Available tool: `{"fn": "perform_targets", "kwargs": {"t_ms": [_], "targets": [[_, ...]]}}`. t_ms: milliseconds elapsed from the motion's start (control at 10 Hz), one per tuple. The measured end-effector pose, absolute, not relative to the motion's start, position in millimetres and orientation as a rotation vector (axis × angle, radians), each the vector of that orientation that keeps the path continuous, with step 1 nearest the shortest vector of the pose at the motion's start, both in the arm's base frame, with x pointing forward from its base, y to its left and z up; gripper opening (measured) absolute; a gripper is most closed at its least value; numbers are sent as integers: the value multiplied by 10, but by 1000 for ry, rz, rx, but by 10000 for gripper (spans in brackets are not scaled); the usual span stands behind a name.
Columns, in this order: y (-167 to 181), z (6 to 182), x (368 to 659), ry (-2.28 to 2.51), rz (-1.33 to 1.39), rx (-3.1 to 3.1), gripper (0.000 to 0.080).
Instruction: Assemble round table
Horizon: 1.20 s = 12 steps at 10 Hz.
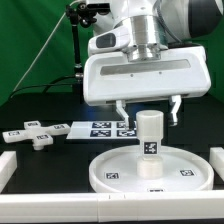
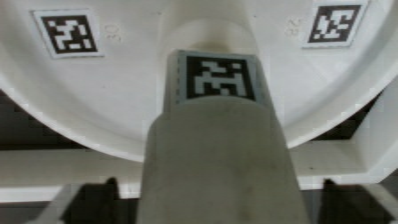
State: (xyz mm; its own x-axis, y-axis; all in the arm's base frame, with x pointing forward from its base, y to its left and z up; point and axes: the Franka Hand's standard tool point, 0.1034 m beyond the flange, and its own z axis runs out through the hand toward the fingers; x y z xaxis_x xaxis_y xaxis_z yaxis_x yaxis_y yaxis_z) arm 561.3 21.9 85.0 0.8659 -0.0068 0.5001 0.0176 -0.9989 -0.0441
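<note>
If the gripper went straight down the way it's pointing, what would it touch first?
The cylinder leg, standing upright on the round disc. It sits directly under the open gripper, so the fingers would likely pass either side of it; depth is hard to judge.

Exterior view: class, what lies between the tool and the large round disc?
The cylinder leg, standing upright on the round disc under the open tool. The exterior view shows this; the wrist view looks along the leg to the disc.
</note>
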Motion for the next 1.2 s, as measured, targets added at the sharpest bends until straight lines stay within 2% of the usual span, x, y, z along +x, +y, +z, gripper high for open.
{"fn": "perform_targets", "kwargs": {"t_ms": [100,400,800,1000,1200], "targets": [[216,848,5611,-8,-799,-2989,627],[179,893,5617,-7,-794,-2989,648],[118,1179,5677,-15,-798,-2979,649],[168,1104,5644,-16,-740,-2971,649],[163,1101,5645,-15,-739,-2971,649]]}}
